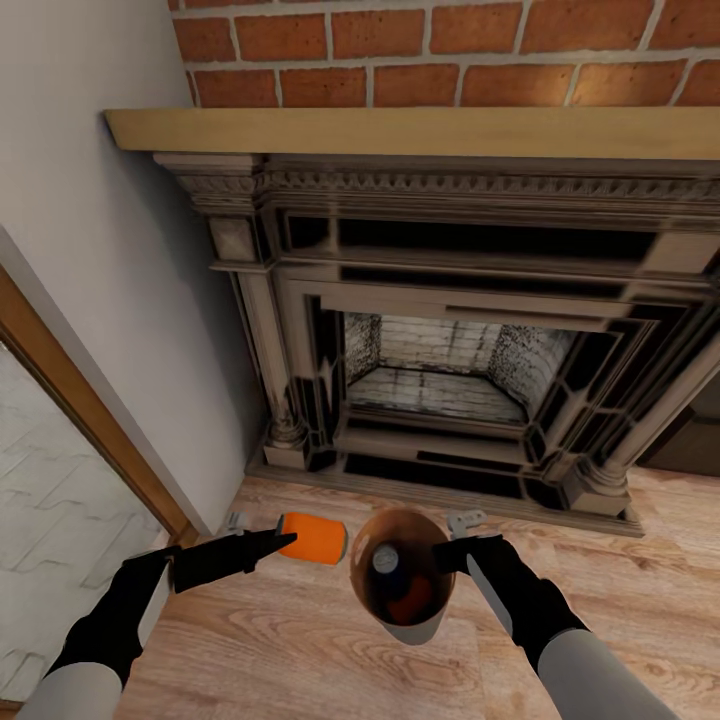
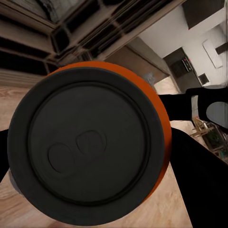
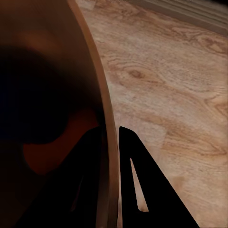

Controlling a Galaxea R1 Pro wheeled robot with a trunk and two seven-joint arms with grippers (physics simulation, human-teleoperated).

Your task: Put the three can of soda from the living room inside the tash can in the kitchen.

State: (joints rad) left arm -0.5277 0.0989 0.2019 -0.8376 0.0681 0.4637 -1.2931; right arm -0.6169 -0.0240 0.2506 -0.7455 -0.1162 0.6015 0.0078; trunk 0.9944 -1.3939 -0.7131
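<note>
The left hand is clamped on an orange soda can, holding it sideways just beside the trash can, on the side nearer the doorway. In the left wrist view the can's dark round end sits square in front of the camera with a black finger pressed along its flank.

The right hand pinches the rim of the trash can, one finger outside the wall and the other inside, so the bin hangs off the wooden floor in front of the fireplace.

Inside the trash can lie two more cans: a dark blue one with its silvery top up, and below it a glimpse of orange that I take to be the second orange can.

Count: three soda cans, two orange and one dark blue; one trash can; two hands, both gripping.

The step in hand looks to be dropping the last can into the bin. The next move calls for carrying the left hand over the trash can's mouth, clear of the rim and of the right hand, then letting go. After that the bin likely has to go to the kitchen.
</note>
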